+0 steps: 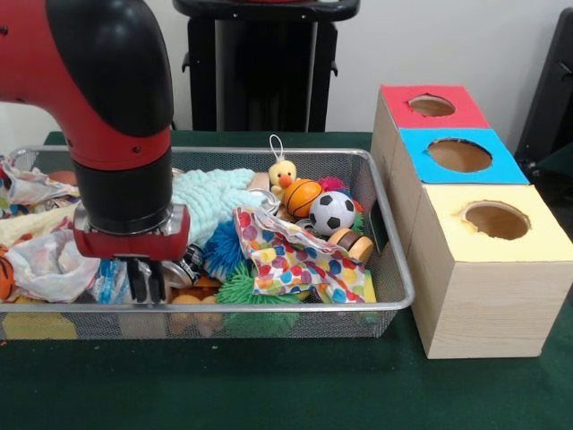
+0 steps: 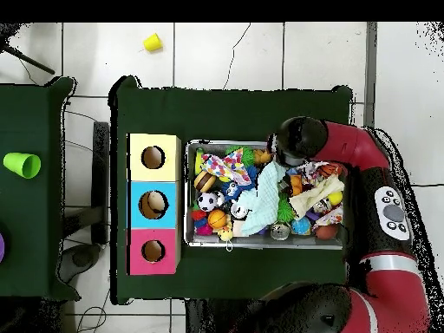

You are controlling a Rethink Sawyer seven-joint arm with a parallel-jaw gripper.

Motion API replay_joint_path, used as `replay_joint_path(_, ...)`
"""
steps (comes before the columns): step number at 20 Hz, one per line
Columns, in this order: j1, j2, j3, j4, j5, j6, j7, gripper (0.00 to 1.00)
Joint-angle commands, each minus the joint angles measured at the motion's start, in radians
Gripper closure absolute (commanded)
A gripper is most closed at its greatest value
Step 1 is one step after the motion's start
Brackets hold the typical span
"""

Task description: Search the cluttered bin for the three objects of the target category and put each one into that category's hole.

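The wire mesh bin (image 1: pixel 394 269) is full of clutter; it also shows in the overhead view (image 2: pixel 265 244). A crinkly white plastic bag with orange and red print (image 1: pixel 45 264) lies at its left end. A second bag (image 1: pixel 31 185) lies behind it. A film with blue print (image 1: pixel 107 279) sits beside my gripper (image 1: pixel 149 285). My gripper is low at the bin's near wall, with its fingers close together and its tips in the clutter. Nothing shows clearly between them. In the overhead view the arm (image 2: pixel 297 143) hides the gripper. White and red bags (image 2: pixel 333 213) show at the bin's right end.
Three wooden boxes stand beside the bin, with a red top (image 1: pixel 431 105), a blue top (image 1: pixel 459 155) and a yellow top (image 1: pixel 495 219), each with a round hole. The bin also holds a polka-dot cloth (image 1: pixel 291 255), a mint cloth (image 1: pixel 210 199), a duck (image 1: pixel 283 173) and balls (image 1: pixel 332 212).
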Motion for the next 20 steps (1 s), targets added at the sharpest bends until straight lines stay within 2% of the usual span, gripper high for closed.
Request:
replay_joint_path(1, 0.014, -0.111, 0.052, 0.077, 0.001, 0.109, -0.157, 1.0)
replay_joint_path(14, 0.013, -0.185, 0.056, 0.12, 0.032, 0.163, -0.144, 1.0)
replay_joint_path(20, 0.013, -0.178, 0.056, 0.118, 0.028, 0.151, -0.145, 1.0)
